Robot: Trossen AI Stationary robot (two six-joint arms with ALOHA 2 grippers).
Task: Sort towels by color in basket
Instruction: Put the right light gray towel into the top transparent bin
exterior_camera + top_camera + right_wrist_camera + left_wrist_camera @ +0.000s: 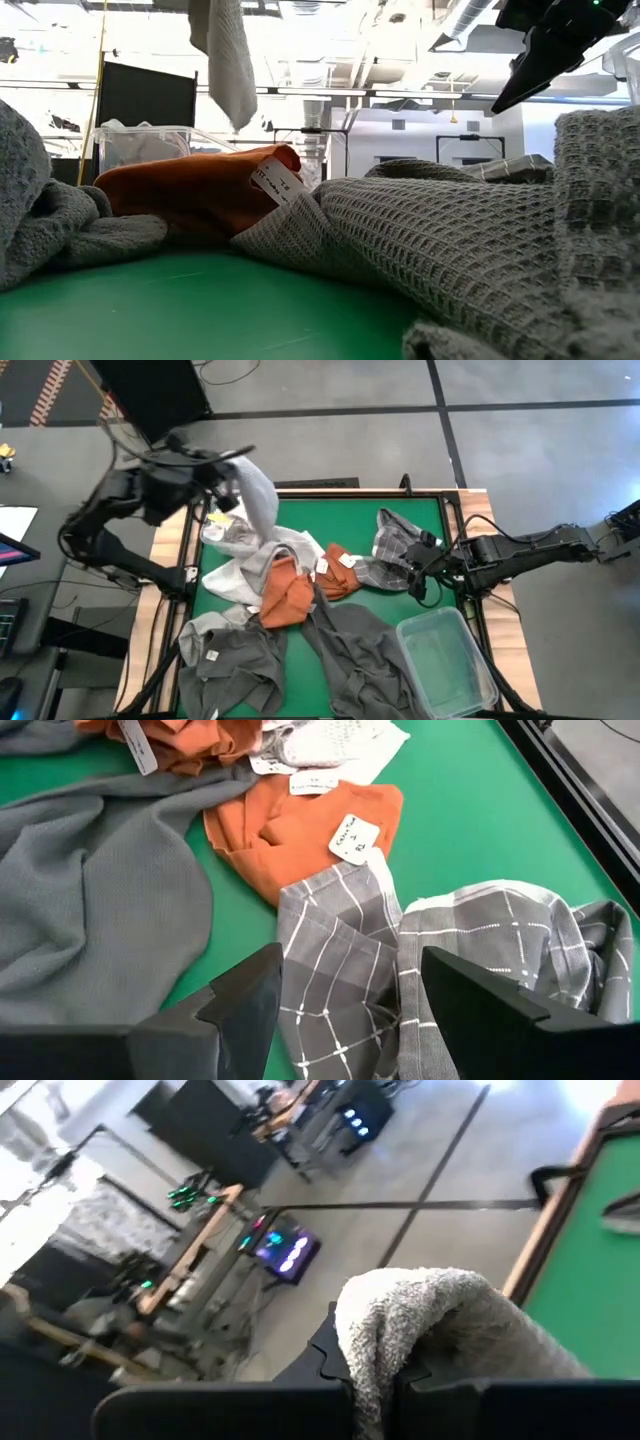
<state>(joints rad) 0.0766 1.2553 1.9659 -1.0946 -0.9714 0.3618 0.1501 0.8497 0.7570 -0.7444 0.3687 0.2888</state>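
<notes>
Crumpled dark grey towels [345, 650] and rust orange towels [288, 595] crowd the green counter's [330, 520] middle; its far strip lies bare.

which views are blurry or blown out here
Left wrist view: the room is smeared and blurred, with only the pale grey towel reasonably clear. Low view: ceiling lights wash out the background, and the near dark grey towel fills the frame's right side. High and right wrist views: evenly lit, with the checked towel sharp.

White paper tags [355, 838] with handwriting lie on the rust orange towels [300, 830], another tag [278, 180] shows on an orange towel in the low view, and the writing on one tag in the right wrist view can be partly made out.
</notes>
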